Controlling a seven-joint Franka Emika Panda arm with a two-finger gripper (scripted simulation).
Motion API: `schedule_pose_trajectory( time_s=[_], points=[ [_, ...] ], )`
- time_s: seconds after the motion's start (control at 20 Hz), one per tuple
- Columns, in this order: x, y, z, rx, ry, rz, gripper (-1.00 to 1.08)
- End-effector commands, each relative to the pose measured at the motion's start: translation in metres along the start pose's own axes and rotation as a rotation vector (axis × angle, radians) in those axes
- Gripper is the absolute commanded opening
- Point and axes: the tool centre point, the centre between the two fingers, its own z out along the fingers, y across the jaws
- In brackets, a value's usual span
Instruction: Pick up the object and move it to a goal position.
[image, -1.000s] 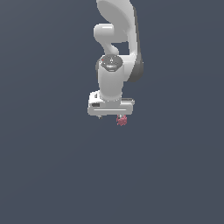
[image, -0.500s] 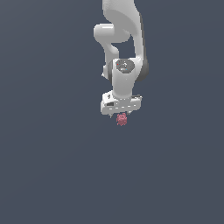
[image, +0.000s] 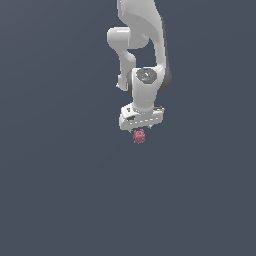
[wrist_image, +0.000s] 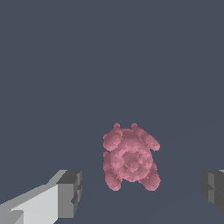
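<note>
Step in hand: I judged I was on the approach to the grasp, with the pincer (wrist_image: 140, 192) poised over the object (wrist_image: 130, 158) and nothing lifted yet.
Pincer state: its 2 fingers (wrist_image: 70, 192) stood wide apart, 1 on either side of the object, touching nothing that I could see.
Object position: in the exterior view the object (image: 139, 136) sat on the desk (image: 60, 200) just under the pincer (image: 141, 129), close to its fingertips; I could not tell how much gap remained between them.
How I meant to do it well: keep the object midway between the fingers, come straight down without nudging it, and only then close. The bumpy skin looked likely to give uneven contact, so I wanted the pads on its broadest part, not on a lobe.
Object's heading: from the wrist view I seemed to look onto a teddy bear with its ears at the top and legs at the bottom.
Long axis: the view left me unsure how it lay to the camera's sight.
</note>
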Motion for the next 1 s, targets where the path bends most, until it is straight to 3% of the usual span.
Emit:
schedule_pose_trajectory(
  time_s=[0.0, 0.85, 0.9, 0.95],
  points=[
    [0.000, 0.000, 0.001, 0.000, 0.000, 0.000, 1.00],
    [-0.001, -0.001, 0.050, 0.000, 0.001, -0.003, 1.00],
    [-0.001, -0.001, 0.050, 0.000, 0.001, -0.003, -1.00],
    [-0.001, -0.001, 0.050, 0.000, 0.001, -0.003, -1.00]
  ],
)
